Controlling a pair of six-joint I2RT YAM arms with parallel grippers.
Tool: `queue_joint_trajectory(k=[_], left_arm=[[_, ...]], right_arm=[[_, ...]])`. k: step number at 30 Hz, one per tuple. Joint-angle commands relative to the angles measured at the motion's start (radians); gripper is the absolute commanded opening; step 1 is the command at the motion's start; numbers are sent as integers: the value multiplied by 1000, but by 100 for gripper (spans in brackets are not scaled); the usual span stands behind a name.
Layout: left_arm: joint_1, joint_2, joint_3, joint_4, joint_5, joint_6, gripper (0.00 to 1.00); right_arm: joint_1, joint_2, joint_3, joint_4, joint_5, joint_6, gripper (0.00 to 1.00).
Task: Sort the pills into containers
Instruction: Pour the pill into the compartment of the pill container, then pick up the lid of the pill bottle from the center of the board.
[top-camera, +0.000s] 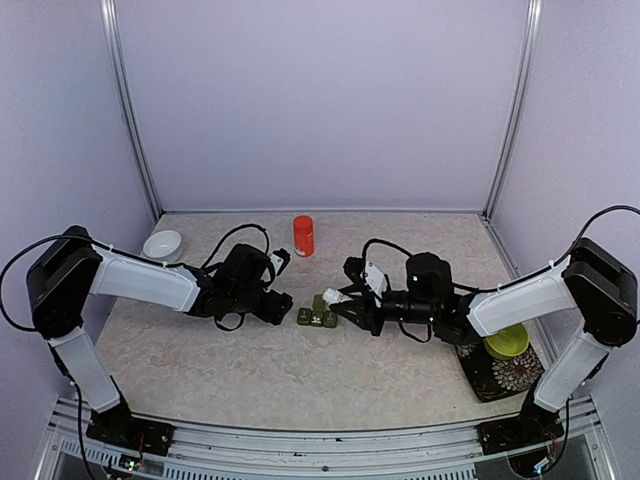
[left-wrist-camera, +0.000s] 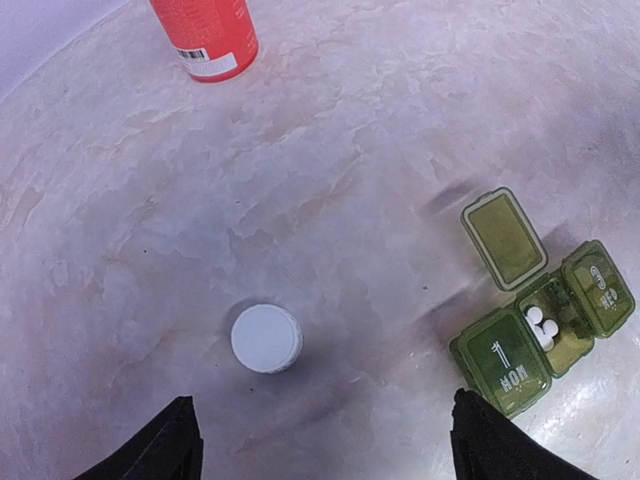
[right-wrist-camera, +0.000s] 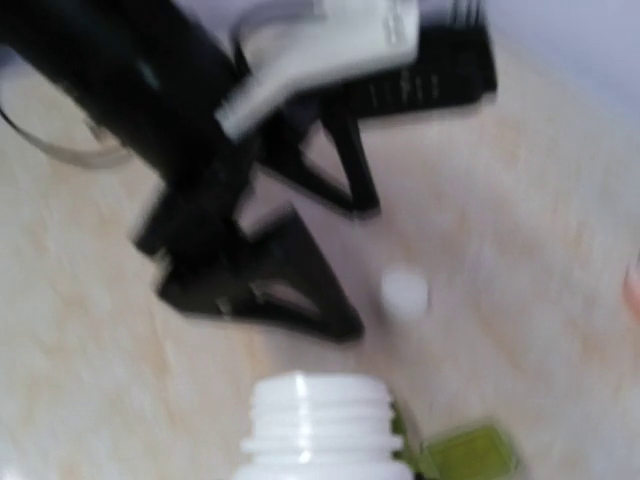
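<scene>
While the left gripper (left-wrist-camera: 325, 425) stands spread at the bottom edge, touching nothing, the right gripper (top-camera: 342, 299) pinches an uncapped white plastic bottle (right-wrist-camera: 320, 425). Judged best: tip it slowly over the dark green three-compartment pill box (left-wrist-camera: 540, 320), lower right with one lid open, clear of the round white cap (left-wrist-camera: 266, 338), adding to the small white pills (left-wrist-camera: 541, 327).

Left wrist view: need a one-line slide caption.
White cap in the foreground, red bottle behind, green pill box at right with its middle compartment open, white pills inside.
</scene>
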Motion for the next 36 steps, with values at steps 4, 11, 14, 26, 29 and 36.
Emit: queue_joint_trajectory(k=[4, 11, 14, 26, 29, 36], left_arm=[[44, -94, -5, -28, -5, -16, 98], [95, -81, 31, -53, 7, -37, 99], [101, -35, 61, -77, 4, -38, 99], [132, 97, 158, -146, 106, -26, 91], [135, 120, 177, -158, 113, -23, 84], [135, 165, 203, -175, 111, -20, 77]], right_arm=[[-9, -109, -161, 567, -120, 67, 0], [-63, -125, -269, 942, -221, 239, 0], [-79, -138, -280, 976, -272, 293, 0], [-86, -304, -281, 705, -302, 226, 0], [-86, -326, -283, 665, -299, 215, 0], [-87, -345, -285, 626, -296, 204, 0]])
